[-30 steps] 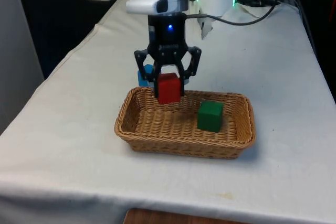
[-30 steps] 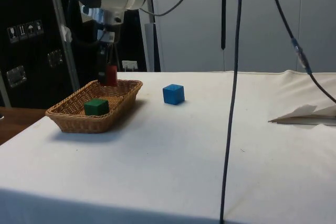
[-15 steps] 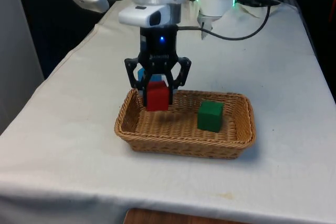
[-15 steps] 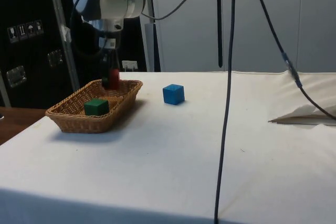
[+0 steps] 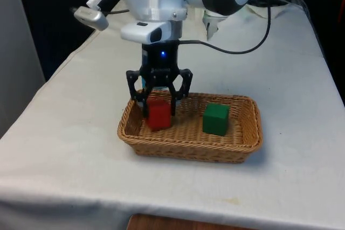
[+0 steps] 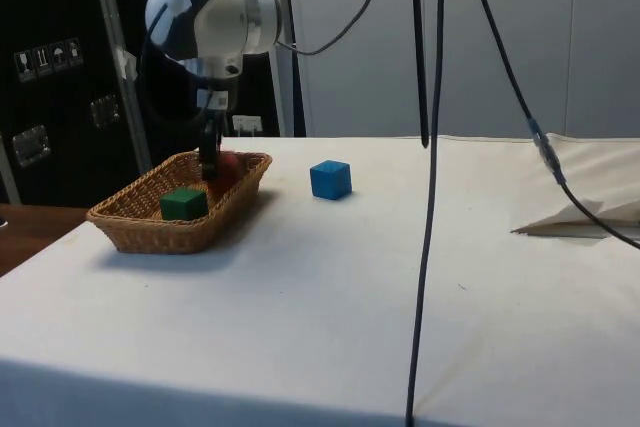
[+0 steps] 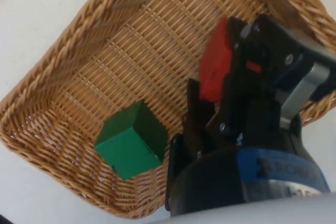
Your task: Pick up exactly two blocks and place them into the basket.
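My black gripper [image 5: 158,109] hangs low inside the wicker basket [image 5: 190,152], at the end on the front view's left. It is letting go of a red block [image 5: 158,117], which sits at or just above the basket floor; I cannot tell whether it touches. A green block [image 5: 216,118] lies in the basket's other half, apart from the fingers. In the wrist view the red block [image 7: 214,65] is coming loose from the fingers, with the green block [image 7: 131,140] on the weave [image 7: 68,40] beside it. A blue block [image 6: 330,179] rests on the cloth outside the basket [image 6: 150,232].
A black cable [image 5: 245,21] trails over the cloth behind the basket. More cables [image 6: 432,147] hang down in front of the side camera. A crumpled white fold [image 6: 580,222] lies far off at the table's other end.
The gripper has carried the red block toward the front view's left and lowered it from above the rim down into the basket. The green and blue blocks have not moved.
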